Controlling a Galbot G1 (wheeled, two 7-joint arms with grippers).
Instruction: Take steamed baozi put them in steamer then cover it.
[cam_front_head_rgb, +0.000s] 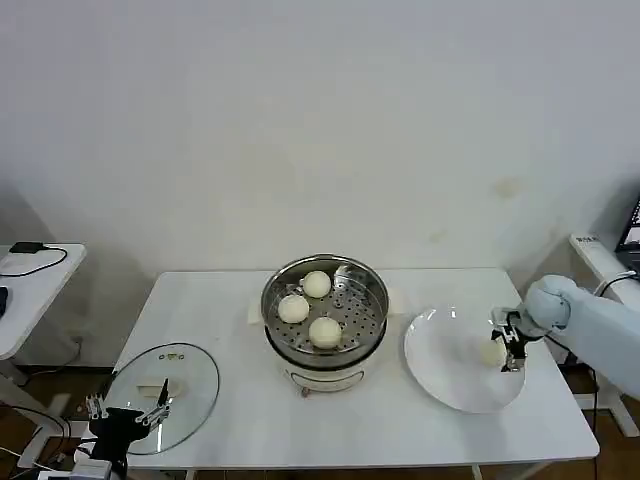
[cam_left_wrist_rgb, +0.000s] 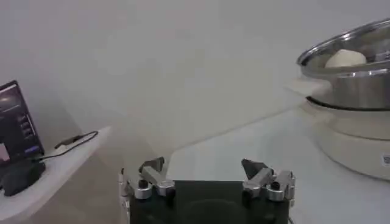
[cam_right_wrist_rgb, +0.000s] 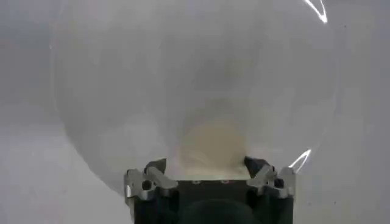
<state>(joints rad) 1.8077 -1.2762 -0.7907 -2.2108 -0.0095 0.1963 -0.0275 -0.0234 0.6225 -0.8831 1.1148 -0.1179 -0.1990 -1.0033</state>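
Note:
The steamer (cam_front_head_rgb: 325, 310) stands at the middle of the white table, uncovered, with three baozi (cam_front_head_rgb: 317, 284) on its perforated tray. A fourth baozi (cam_front_head_rgb: 491, 352) lies on the white plate (cam_front_head_rgb: 445, 385) to the right. My right gripper (cam_front_head_rgb: 510, 348) is lowered onto the plate, open, its fingers either side of that baozi (cam_right_wrist_rgb: 213, 143) with a gap on one side. The cover (cam_front_head_rgb: 185, 375) lies flat at the front left corner. My left gripper (cam_front_head_rgb: 125, 410) hangs open at the cover's near edge, holding nothing. The left wrist view shows the steamer (cam_left_wrist_rgb: 353, 79) and one baozi (cam_left_wrist_rgb: 345, 58) in it.
A side table (cam_front_head_rgb: 30, 290) with a black cable and device stands to the left. Another table edge (cam_front_head_rgb: 600, 255) is at the far right. The steamer sits on a white base (cam_front_head_rgb: 325, 378).

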